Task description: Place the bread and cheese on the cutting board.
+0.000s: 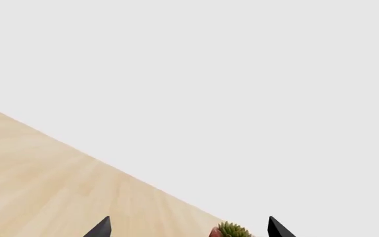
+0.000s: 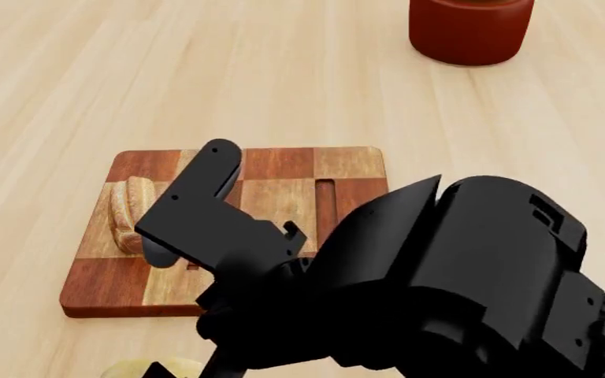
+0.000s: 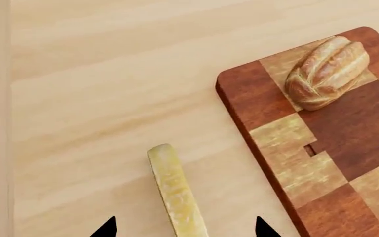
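The checkered cutting board (image 2: pixel 350 167) lies in the middle of the table. The bread (image 2: pixel 126 211) rests on its left end, and also shows on the board (image 3: pixel 347 143) in the right wrist view (image 3: pixel 325 73). The cheese (image 3: pixel 176 197) stands on the table just off the board's near left corner, seen edge-on as a pale yellow strip; only a sliver of it (image 2: pixel 145 368) shows in the head view. My right gripper (image 3: pixel 184 228) is open, its tips either side of the cheese and apart from it. My left gripper (image 1: pixel 189 229) is open and empty, out of the head view.
A dark red round pot (image 2: pixel 471 30) stands at the far right of the table. My right arm (image 2: pixel 439 291) hides the board's near right part. A small green plant sits in the dark red pot.
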You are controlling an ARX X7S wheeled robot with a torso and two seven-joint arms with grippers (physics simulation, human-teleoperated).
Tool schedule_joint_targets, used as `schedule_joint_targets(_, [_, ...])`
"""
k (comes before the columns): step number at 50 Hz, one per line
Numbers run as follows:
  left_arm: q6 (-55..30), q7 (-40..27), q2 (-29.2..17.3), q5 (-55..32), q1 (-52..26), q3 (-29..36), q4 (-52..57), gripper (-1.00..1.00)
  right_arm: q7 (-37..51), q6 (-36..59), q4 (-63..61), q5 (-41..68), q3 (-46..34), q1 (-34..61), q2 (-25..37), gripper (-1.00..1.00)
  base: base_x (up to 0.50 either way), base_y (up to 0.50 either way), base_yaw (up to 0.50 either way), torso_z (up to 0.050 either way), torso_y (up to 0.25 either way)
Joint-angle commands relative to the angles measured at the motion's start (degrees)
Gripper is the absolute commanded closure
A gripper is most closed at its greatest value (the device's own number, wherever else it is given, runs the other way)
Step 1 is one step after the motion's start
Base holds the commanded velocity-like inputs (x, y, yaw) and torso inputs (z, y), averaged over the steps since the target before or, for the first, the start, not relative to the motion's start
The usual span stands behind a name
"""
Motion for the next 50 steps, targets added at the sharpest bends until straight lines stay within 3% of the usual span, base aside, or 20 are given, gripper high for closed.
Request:
schedule_joint_targets(1, [0.1,-0.2,-0.2,-0.3,0.1,-0.2,0.3,-1.00,-3.2,-2.6,2.7,-4.3,-4.0,-1.7,-2.1,-1.00,0.00,0.00,0.00,0.000,0.000])
schedule_joint_targets(50, [0.4,-0.2,-0.6,-0.4,0.0,0.1,0.2,-1.00,-7.9,-7.6,8.8,-10.6,-10.9,-4.7,-5.2,-1.00,0.00,0.00,0.00,0.000,0.000])
